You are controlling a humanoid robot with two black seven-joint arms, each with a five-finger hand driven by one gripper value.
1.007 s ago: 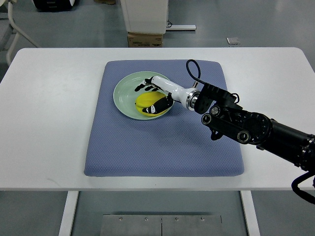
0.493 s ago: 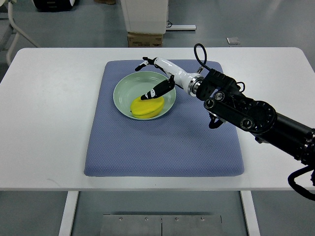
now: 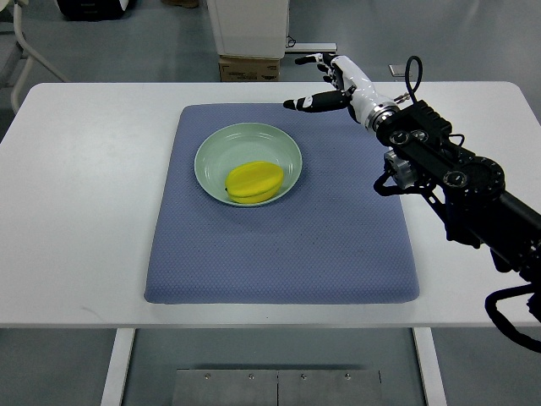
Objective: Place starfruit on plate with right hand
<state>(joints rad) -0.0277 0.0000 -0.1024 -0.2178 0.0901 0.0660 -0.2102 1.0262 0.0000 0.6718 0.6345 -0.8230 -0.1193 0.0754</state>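
Observation:
A yellow starfruit (image 3: pixel 254 182) lies in the pale green plate (image 3: pixel 215 152), toward its near right side. The plate sits on a blue mat (image 3: pixel 287 254). My right hand (image 3: pixel 323 81) is white with black fingertips. It is open and empty, raised over the far right edge of the mat, well clear of the plate. Its black arm (image 3: pixel 448 178) comes in from the right edge. The left arm is out of view.
The mat lies on a white table (image 3: pixel 84 211). Beyond the far table edge stand a cardboard box (image 3: pixel 249 68) and a white cabinet (image 3: pixel 248 25) on the floor. A chair leg (image 3: pixel 21 51) shows at the far left.
My right hand let go of the starfruit, which stays in the plate. The hand then lifted and drew back up and to the right, past the mat's far edge.

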